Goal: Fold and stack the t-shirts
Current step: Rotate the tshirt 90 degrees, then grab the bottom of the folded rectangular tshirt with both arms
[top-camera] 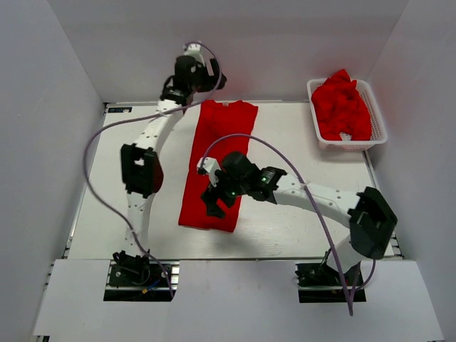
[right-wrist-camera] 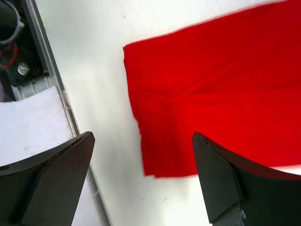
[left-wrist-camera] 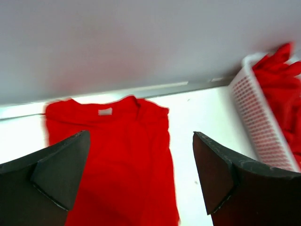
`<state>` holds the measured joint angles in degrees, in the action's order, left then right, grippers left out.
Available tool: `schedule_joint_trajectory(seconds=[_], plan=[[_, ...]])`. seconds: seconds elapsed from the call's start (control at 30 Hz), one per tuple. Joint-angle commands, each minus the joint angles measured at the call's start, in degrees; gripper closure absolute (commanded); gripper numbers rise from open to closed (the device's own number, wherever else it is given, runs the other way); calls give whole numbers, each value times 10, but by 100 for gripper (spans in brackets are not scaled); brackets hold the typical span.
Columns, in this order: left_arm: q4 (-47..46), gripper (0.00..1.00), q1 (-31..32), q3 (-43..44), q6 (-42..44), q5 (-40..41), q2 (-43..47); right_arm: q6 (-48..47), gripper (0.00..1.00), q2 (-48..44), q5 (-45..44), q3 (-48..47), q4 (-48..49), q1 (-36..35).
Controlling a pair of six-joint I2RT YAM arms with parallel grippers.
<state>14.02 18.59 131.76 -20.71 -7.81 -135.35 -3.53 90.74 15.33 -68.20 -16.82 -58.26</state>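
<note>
A red t-shirt lies on the white table as a long narrow strip, sleeves folded in, collar at the far end. My left gripper hovers above the collar end, open and empty; the left wrist view shows the collar and label between its fingers. My right gripper hovers over the near hem end, open and empty; the right wrist view shows the hem corner below it. A white basket at the far right holds a heap of red t-shirts.
White walls enclose the table on three sides. The basket also shows in the left wrist view. The table's metal near edge shows in the right wrist view. A purple cable loops over the right arm.
</note>
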Motion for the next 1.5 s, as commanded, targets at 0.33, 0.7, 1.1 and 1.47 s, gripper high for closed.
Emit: schedule_joint_trajectory(seconds=[0.33, 0.7, 1.1, 1.47], plan=[[201, 0, 6, -702, -52, 118, 600, 271, 10, -69, -143, 91, -98, 2], [216, 0, 11, -962, -110, 57, 767, 342, 10, 18, -127, 64, -135, 3], [153, 7, 16, -1032, -105, 40, 728, 347, 10, 88, -93, 26, -142, 14], [145, 36, 53, -1062, -118, 62, 681, 342, 20, 136, -58, 11, -149, 29]])
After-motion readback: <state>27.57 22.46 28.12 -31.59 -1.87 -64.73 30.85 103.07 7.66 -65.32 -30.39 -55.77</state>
